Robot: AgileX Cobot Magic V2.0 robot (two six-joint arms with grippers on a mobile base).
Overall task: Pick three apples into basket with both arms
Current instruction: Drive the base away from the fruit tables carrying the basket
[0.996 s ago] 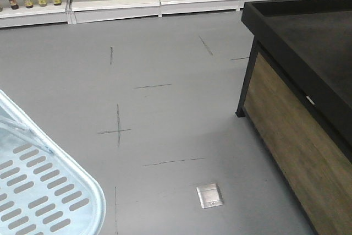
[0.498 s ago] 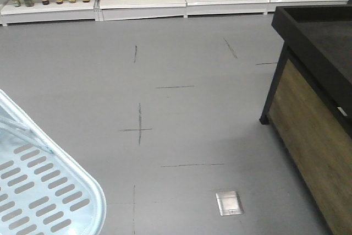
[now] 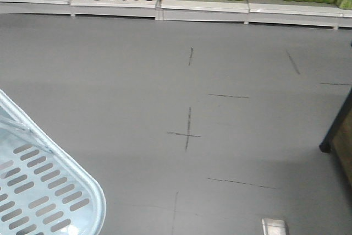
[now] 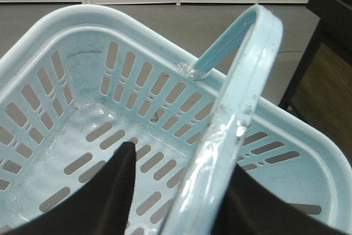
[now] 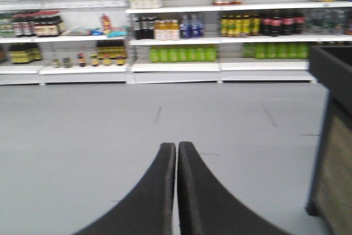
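Shift: black counter (image 3: 330,139) is sliding off to the right edge of front view; floor marks (image 3: 187,134) are drifting right; basket (image 3: 98,199) is staying lower left.
L claw (image 4: 184,160): fingers are straddling basket handle (image 4: 242,81); can't tell if it's clamping.
R claw (image 5: 176,148): fingers are pressing together, holding nothing, well apart from basket.

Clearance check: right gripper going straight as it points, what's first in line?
Nothing near: the shut right gripper points over open grey floor. First in line looks like the far store shelves; dark counter sits off right. Depth unclear.
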